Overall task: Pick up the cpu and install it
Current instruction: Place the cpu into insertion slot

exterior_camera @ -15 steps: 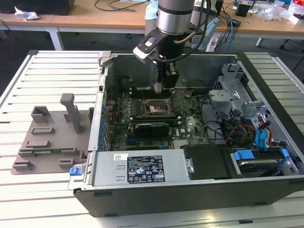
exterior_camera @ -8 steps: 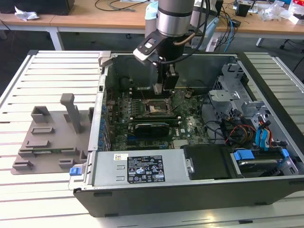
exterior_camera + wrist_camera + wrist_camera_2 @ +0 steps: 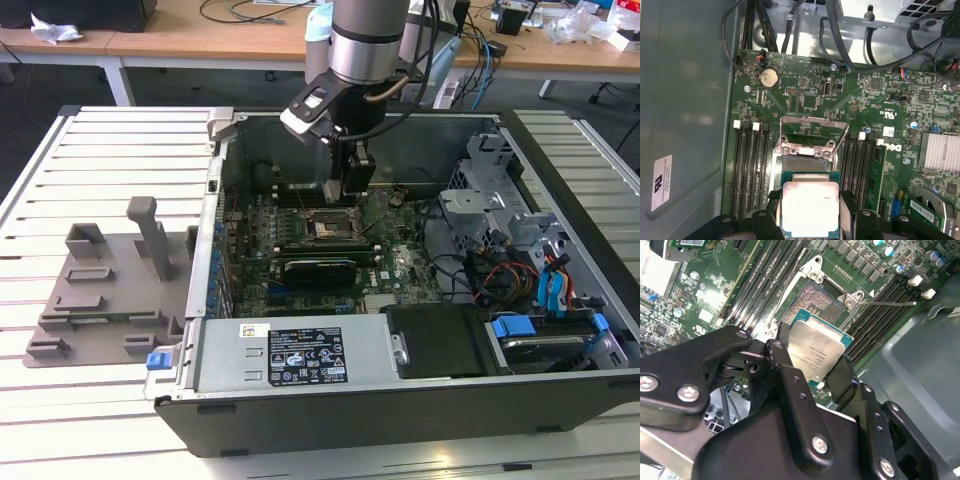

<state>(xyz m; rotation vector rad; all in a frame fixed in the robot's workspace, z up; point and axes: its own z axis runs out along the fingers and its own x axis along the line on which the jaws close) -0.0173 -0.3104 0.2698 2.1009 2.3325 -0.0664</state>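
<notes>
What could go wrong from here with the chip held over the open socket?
The cpu sits clamped in the gripper over the open socket, whose bare contacts show. If it comes down tilted or off-centre, contacts could bend. The raised load plate stands close beside it, so an edge might catch there.

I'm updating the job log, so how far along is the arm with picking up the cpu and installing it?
Done: the pick-up. The claw is shut on the cpu, gripping its edges. In hand: the cpu is held clear of the board, close to the open socket, whose hinged frame stands raised. Left: seating. The socket bed is bare and the cpu is not in it yet.
</notes>
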